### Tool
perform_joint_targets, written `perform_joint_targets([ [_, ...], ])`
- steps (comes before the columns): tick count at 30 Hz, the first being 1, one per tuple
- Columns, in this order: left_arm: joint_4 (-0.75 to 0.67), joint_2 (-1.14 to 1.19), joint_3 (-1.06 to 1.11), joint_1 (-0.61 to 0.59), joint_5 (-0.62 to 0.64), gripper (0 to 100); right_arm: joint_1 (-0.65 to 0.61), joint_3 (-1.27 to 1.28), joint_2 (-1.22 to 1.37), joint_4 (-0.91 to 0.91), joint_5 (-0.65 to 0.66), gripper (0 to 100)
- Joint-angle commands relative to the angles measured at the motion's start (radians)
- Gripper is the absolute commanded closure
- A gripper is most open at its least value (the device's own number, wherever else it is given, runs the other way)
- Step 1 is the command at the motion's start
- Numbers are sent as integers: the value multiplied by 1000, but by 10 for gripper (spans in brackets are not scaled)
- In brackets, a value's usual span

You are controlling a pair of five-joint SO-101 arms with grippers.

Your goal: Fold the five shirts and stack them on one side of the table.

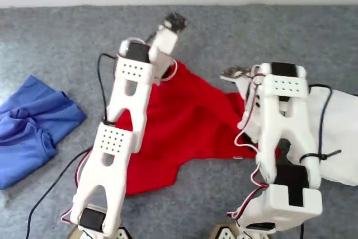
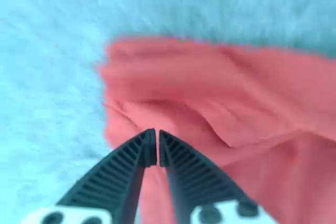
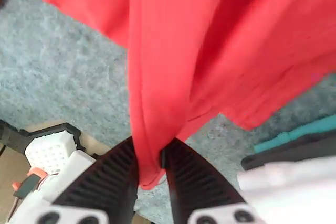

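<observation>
Shirt point(image 1: 184, 121) lies crosswise between arms; right hand point(image 3: 149, 155) pinches it.

The left gripper point(image 2: 156, 150) has its black ribbed fingers point(image 2: 126, 177) pressed together over a crumpled red fabric shirt point(image 2: 220, 93) (lying on pale fuzzy carpet point(image 2: 52, 51)).

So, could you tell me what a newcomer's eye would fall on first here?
Most likely the red shirt, spread rumpled across the middle of the grey table beneath both white arms. The right gripper is shut on a fold of it, and a blue shirt lies bunched at the table's edge on the left arm's side.
</observation>
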Motion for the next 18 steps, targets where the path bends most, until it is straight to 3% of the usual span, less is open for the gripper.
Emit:
perform_joint_targets([
  [1, 25, -173, -70, -3, -9, 981, 79, -9, -36, 24, 77, 990],
  [7, 14, -215, 1, -20, 11, 896, 142, -11, -28, 28, 104, 990],
  [11, -100, -164, 67, -34, 153, 837, 114, -11, -35, 31, 101, 990],
  [18, -290, -61, 162, -34, 176, 836, 39, -11, -35, 35, 100, 990],
])
